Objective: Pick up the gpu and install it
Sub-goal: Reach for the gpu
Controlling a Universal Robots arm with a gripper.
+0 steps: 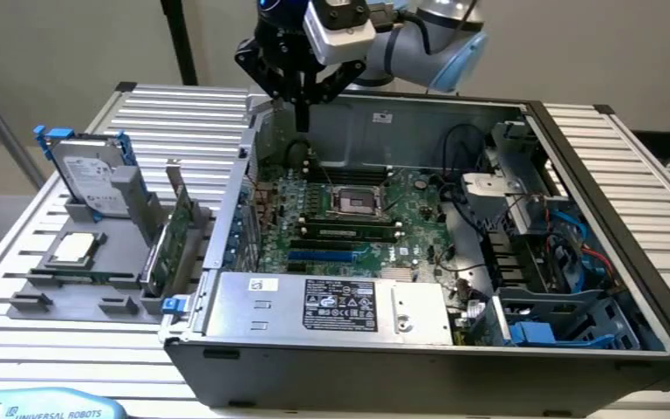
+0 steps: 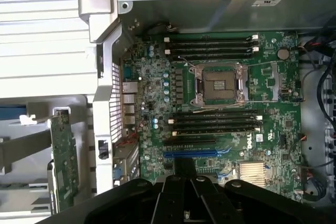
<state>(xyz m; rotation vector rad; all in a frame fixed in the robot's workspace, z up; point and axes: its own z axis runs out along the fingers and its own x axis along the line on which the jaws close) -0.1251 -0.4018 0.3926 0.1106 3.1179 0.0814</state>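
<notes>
One claw [image 1: 303, 118], shut tight and empty, hung upper centre; the green gpu [image 1: 179, 237] stood edgewise in a grey rack [image 1: 32, 301], centre left.

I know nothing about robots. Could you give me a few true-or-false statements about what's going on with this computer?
1. The green gpu stands on edge in the gray rack outside the computer case. True.
2. The claw is gripping the gpu. False: it is shut with nothing in it, hanging over the motherboard.
3. The silver processor chip sits in the motherboard's socket. False: it lies on the gray rack, outside the case.
4. The case is open, so the motherboard is in plain sight. True.
</notes>
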